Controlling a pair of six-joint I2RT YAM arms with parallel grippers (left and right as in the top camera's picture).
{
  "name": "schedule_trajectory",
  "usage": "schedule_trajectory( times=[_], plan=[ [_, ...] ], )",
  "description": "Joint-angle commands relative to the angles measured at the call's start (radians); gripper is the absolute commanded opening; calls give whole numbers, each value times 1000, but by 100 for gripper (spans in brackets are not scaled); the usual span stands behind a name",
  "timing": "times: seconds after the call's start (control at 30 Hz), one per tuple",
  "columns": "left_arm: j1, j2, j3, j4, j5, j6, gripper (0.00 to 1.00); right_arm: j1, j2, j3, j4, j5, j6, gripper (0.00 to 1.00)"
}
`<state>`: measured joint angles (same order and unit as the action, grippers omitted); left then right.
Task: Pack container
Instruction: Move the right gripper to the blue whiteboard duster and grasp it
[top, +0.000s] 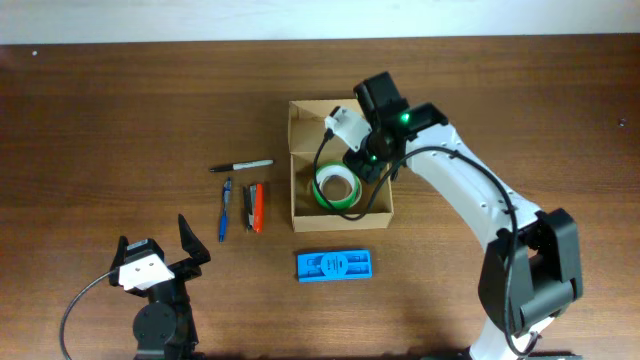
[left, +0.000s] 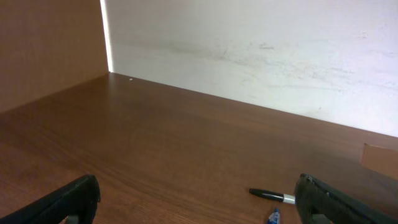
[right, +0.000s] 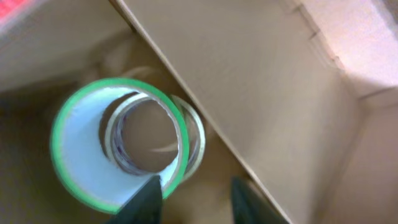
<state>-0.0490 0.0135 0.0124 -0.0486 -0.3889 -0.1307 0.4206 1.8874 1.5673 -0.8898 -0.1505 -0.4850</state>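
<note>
The tan cardboard box stands open at the table's middle, its flap lid folded back at the far side. A green-edged tape roll lies inside it, and a thinner pale ring shows under it in the right wrist view. My right gripper is over the box, above the roll. In the right wrist view its fingers are open with nothing between them; the left finger overlaps the roll's rim. The box wall runs alongside. My left gripper is open and empty at the near left.
A black marker, a blue pen and an orange and black stapler lie left of the box. A flat blue plastic case lies in front of it. The left wrist view shows the marker and the box corner.
</note>
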Motion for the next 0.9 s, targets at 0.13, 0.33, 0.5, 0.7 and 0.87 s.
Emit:
schedule_trajectory(
  times=[0.13,0.33,0.5,0.7,0.87],
  plan=[
    [5,-7,-3,-5,11,5,100,5,-112,285,-256,4,127,99],
    [5,-7,-3,-5,11,5,100,5,-131,356,-564,-24,86,99],
    [5,-7,-3,-5,11,5,100,19,-179,346,-752,-77,-10,99],
    [5,-7,-3,-5,11,5,100,46,-373,189,-724,-90,-12,99],
    [5,-7,-3,-5,11,5,100,46,-510,-71,-632,-140,-4,99]
  ],
)
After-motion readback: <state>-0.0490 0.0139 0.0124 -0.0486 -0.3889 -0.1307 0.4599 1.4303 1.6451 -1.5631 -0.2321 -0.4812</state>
